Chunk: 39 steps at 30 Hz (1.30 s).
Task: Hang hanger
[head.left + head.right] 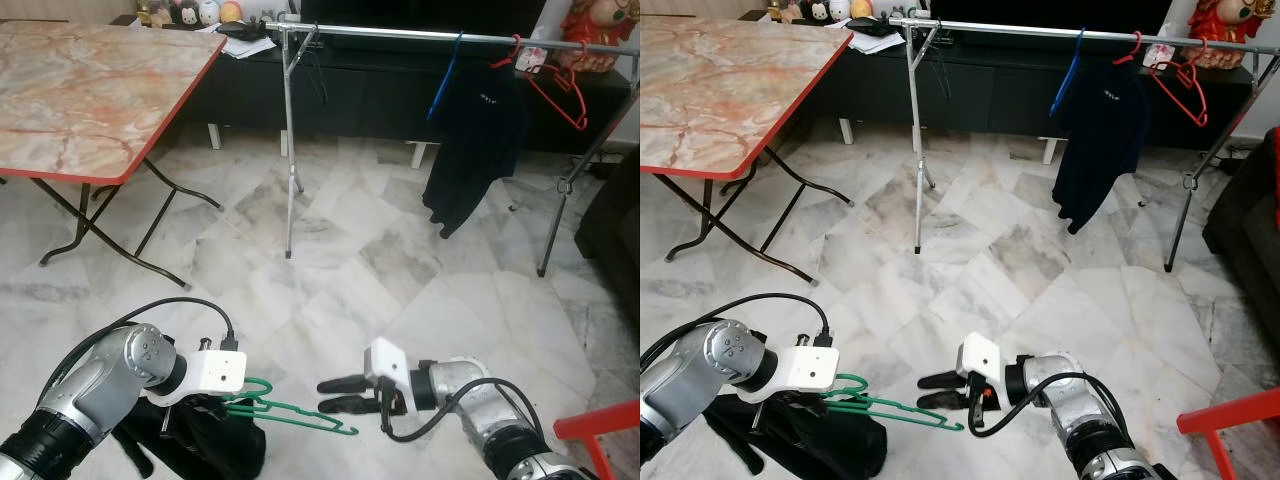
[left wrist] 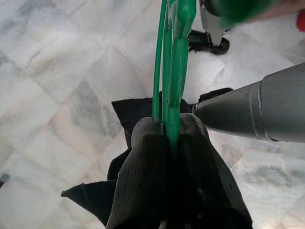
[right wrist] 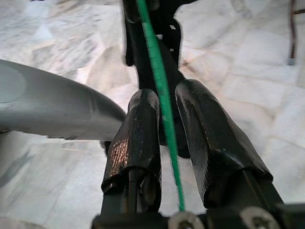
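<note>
Spanning grey-veined marble floor (image 1: pixel 380 270), red-edged folding table (image 1: pixel 90 90), clothes rack (image 1: pixel 420 38)

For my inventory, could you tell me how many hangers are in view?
At least 4: a green hanger held in the left gripper, a blue hanger and two red hangers on the rail; others may be hidden.

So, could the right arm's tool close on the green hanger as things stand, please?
Not yet: the right tool is open, but the green hanger runs below its fingers, not between them. The left tool grips the hanger's other end.
</note>
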{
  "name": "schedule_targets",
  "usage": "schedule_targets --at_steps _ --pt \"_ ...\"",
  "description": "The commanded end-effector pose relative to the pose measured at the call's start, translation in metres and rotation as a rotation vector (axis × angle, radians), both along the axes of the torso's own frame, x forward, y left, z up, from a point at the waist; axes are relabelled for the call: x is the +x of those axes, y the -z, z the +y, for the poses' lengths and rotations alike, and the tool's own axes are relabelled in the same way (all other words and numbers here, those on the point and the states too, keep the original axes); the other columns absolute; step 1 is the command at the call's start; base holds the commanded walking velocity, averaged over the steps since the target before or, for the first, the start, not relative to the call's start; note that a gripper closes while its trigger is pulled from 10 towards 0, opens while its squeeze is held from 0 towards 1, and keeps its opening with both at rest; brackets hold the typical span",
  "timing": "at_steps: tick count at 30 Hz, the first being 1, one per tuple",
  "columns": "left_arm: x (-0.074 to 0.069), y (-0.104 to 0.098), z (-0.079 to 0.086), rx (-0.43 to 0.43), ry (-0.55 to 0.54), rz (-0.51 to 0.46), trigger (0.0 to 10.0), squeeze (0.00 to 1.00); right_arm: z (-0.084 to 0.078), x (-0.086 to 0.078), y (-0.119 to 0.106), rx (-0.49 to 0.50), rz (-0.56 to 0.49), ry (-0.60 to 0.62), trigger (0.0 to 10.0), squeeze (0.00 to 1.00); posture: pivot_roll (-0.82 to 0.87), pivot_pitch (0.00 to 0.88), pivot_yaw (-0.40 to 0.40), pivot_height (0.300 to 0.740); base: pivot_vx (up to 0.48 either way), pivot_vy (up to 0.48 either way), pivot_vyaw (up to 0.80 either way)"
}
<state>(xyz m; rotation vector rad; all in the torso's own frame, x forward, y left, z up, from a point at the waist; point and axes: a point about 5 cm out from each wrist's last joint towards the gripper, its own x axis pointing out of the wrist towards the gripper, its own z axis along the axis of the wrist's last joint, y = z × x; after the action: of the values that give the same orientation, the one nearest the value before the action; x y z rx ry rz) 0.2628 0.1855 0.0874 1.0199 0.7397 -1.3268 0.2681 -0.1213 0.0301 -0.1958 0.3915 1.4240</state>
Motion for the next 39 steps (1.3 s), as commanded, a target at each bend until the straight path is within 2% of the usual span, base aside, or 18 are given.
schedule_targets --at_steps 1,4,5,6,7,25,26,27,28,39 --pt "0.000 0.003 0.003 0.029 0.005 -0.012 10.0 0.00 -0.001 0.002 -0.001 -0.010 -0.014 0.011 10.0 0.00 0.05 0.060 -0.069 0.740 0.000 0.000 0.00" --pt "0.000 0.004 0.004 0.027 0.002 -0.010 10.0 0.00 -0.001 0.001 0.000 -0.015 -0.007 0.009 10.0 0.00 0.05 0.059 -0.069 0.740 0.000 0.000 0.00" --pt "0.000 0.004 0.004 0.026 0.001 -0.010 10.0 0.00 -0.001 0.000 0.000 -0.016 -0.004 0.006 10.0 0.09 0.06 0.059 -0.070 0.740 0.000 0.000 0.00" --pt "0.000 0.004 0.004 0.026 0.001 -0.010 10.0 0.00 -0.001 0.000 0.000 -0.016 -0.004 0.006 10.0 0.09 0.06 0.059 -0.070 0.740 0.000 0.000 0.00" --pt "0.001 0.004 0.004 0.023 -0.002 -0.011 10.0 0.00 0.000 0.000 0.001 -0.011 0.002 0.013 10.0 1.00 0.06 0.060 -0.069 0.740 0.000 0.000 0.00" --pt "0.002 0.004 0.001 0.000 -0.001 -0.014 10.0 0.00 -0.001 0.000 0.001 -0.011 -0.013 0.018 10.0 1.00 0.05 0.057 -0.069 0.740 0.000 0.000 0.00" --pt "0.002 0.004 0.001 -0.002 -0.001 -0.015 10.0 0.00 -0.001 0.000 0.001 -0.011 -0.017 0.018 10.0 0.32 0.05 0.057 -0.069 0.740 0.000 0.000 0.00" --pt "0.002 0.004 0.001 -0.002 -0.001 -0.015 10.0 0.00 -0.001 0.000 0.001 -0.011 -0.017 0.018 10.0 0.32 0.05 0.057 -0.069 0.740 0.000 0.000 0.00" --pt "0.003 0.003 0.000 -0.010 -0.001 -0.016 10.0 0.00 0.000 -0.001 0.001 -0.013 -0.015 0.009 10.0 0.00 0.05 0.057 -0.069 0.740 0.000 0.000 0.00" --pt "0.004 -0.015 -0.013 -0.114 0.019 -0.017 10.0 0.00 0.008 -0.008 0.006 -0.030 -0.001 -0.047 10.0 0.00 0.06 0.061 -0.070 0.740 0.000 0.000 0.00"
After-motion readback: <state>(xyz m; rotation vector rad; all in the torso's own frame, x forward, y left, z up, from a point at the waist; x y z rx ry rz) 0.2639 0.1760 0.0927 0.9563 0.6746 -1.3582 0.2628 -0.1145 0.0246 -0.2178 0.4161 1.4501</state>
